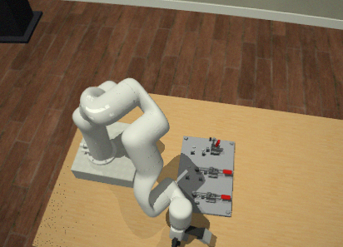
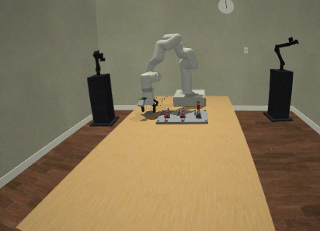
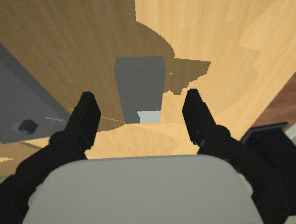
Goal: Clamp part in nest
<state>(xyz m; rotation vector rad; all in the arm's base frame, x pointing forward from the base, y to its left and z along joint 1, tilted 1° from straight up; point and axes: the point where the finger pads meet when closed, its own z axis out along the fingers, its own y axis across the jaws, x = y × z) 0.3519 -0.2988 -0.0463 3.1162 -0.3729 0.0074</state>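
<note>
The fixture plate [image 1: 188, 145] is lying on the wooden table [image 1: 283, 172], just right of the arm's pedestal [image 1: 81, 169] in the top view. Three clamps are sitting on it in a row: the far one [image 1: 216, 144] is holding its red handle upright, while the middle one [image 1: 216, 171] and the near one [image 1: 214, 196] are lying flat with their red handles pointing right. To the right of the plate the table is running on broad and bare; in the exterior view a long stretch of wood is lying open between the plate and the near edge. The table's left edge is running close beside the pedestal and the bent arm [image 1: 146, 155].

The claw [image 3: 142, 116] is hanging over the table just off the plate's near edge, fingers spread fully apart and gripping nothing. In the wrist view the grey block-shaped part [image 3: 140, 85] is lying on the wood directly below, showing between the two fingers and touched by neither. A corner of the plate [image 3: 20, 107] is showing just to the left of the part, apart from it.
</note>
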